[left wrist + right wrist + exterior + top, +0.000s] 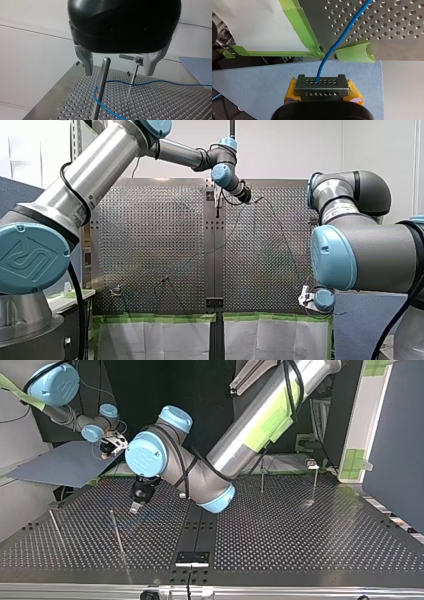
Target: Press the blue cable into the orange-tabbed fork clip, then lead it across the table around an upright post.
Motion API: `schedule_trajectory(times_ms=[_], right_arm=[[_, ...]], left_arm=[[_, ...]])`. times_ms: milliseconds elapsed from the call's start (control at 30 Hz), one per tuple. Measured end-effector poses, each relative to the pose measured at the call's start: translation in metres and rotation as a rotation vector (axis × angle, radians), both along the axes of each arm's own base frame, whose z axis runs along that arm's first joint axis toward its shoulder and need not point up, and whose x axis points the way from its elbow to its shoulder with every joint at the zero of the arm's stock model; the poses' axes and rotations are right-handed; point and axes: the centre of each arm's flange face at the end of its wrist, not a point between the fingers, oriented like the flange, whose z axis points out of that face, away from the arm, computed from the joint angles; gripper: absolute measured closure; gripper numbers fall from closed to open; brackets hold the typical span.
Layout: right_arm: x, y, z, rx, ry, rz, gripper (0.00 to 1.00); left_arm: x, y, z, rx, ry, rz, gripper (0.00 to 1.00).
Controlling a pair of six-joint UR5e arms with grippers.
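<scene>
In the left wrist view the blue cable (160, 82) lies on the perforated table (175, 105) and curls around the shaft of an upright metal post (101, 85). My left gripper (119, 74) hangs above it, metal fingers (88, 62) open, holding nothing; the post stands between them. Behind it is a second post with a flat head (134, 71). My right gripper (321, 83) has orange-yellow pads and is shut on the blue cable (337, 42), just off the table's corner. In the front view a small orange-tabbed clip (164, 280) sits on the near left half.
Thin upright posts (118, 532) (262, 477) (314, 480) stand about the table. Green tape (354, 52) marks the table's edge over white paper (257, 22), and a blue-grey sheet (262, 82) lies under my right gripper. My left arm (260, 415) stretches across the middle.
</scene>
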Motion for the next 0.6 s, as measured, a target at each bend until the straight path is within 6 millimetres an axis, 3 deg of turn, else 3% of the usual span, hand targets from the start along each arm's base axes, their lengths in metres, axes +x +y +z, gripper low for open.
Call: schedule_trajectory(times_ms=[233, 600], right_arm=[[0.0, 0.001, 0.0, 0.011, 0.009, 0.004, 1.0], [0.0, 0.002, 0.0, 0.02, 0.013, 0.006, 1.0]], left_arm=[[-0.008, 0.007, 0.0, 0.007, -0.004, 0.002, 0.0], [-0.021, 0.033, 0.033, -0.128, -0.045, 0.031, 0.0]])
